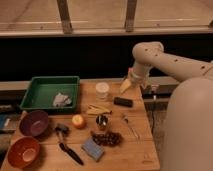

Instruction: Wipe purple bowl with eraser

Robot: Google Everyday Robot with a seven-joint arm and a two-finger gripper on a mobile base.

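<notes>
Wooden bench point(142, 150), cluttered. Noted tool point(151, 91) open and empty at its far edge. Found eraser point(123, 102) just beside tool, inboard, long axis across the bench; purple bowl point(34, 123) well apart, beyond eraser.
</notes>
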